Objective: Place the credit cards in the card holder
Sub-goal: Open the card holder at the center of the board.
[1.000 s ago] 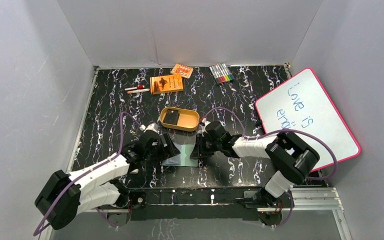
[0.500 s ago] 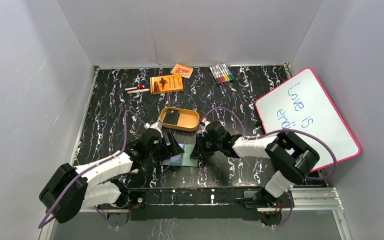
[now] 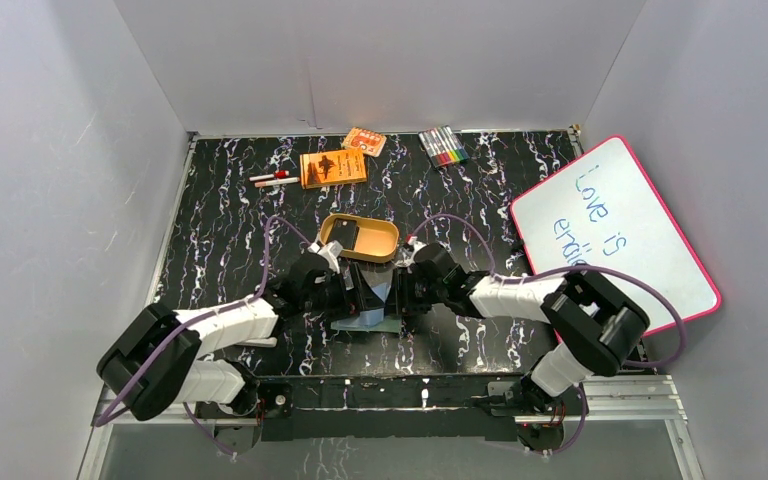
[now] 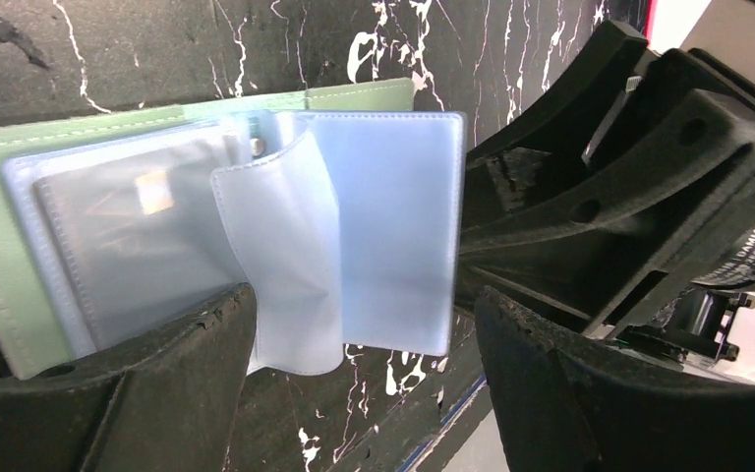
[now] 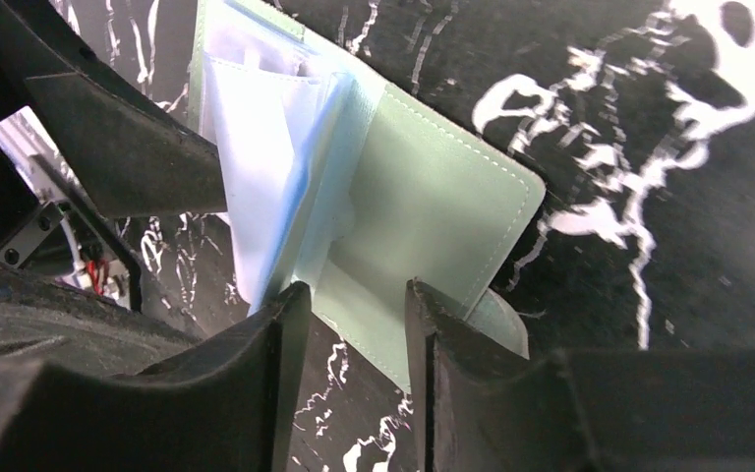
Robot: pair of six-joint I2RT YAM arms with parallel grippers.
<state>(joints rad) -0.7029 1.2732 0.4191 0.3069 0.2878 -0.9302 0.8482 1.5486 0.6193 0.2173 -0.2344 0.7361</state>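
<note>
Change: the left hand has swung in from the left and now sits over the card holder. Its fingers are wide apart and grasp nothing. The clear sleeves fan up between them. The right hand has eased off. Its jaws stand apart with the holder's green edge between them, apparently not pinched.

Judgement: the holder is being passed from right to left to be kept spread for the next card.

One sleeved card, with a pale chip, already lies under the left hand. A loose card lies in the tin on the tabletop, just beyond that hand and apart from it.
</note>
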